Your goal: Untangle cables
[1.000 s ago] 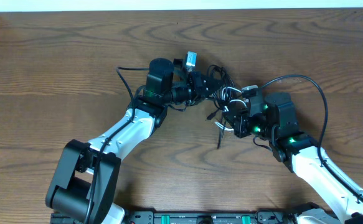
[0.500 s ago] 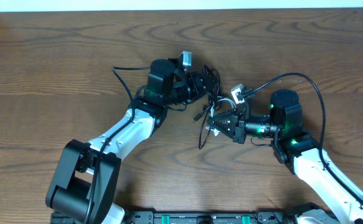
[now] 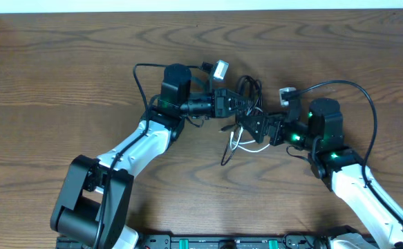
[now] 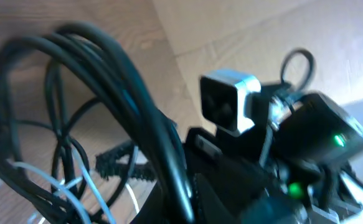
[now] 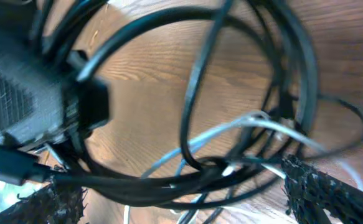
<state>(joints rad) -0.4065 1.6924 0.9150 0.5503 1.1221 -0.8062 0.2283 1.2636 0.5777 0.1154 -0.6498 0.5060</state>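
The cables point(image 3: 248, 97) form a tangle of thin black loops with a white cord point(image 3: 240, 143) at mid-table. One black end point(image 3: 224, 160) trails toward the front. My left gripper point(image 3: 237, 104) points right and is shut on black cable strands point(image 4: 128, 93) lifted off the wood. My right gripper point(image 3: 255, 125) faces it from the right. In the right wrist view its fingers point(image 5: 327, 190) stand wide apart, open, with black loops and the white cord point(image 5: 256, 121) point(image 4: 75, 186) lying between them, unclamped.
The right arm's own thick black wire point(image 3: 357, 93) arcs over its wrist. The left arm's wire point(image 3: 137, 83) loops out at the left. The right wrist camera point(image 4: 230, 101) sits close in front of the left gripper. Bare wooden table point(image 3: 63, 83) surrounds the tangle.
My right gripper has gone from shut to wide open and moved up a little at the tangle. My left gripper has turned a little, carrying the black strands with it.
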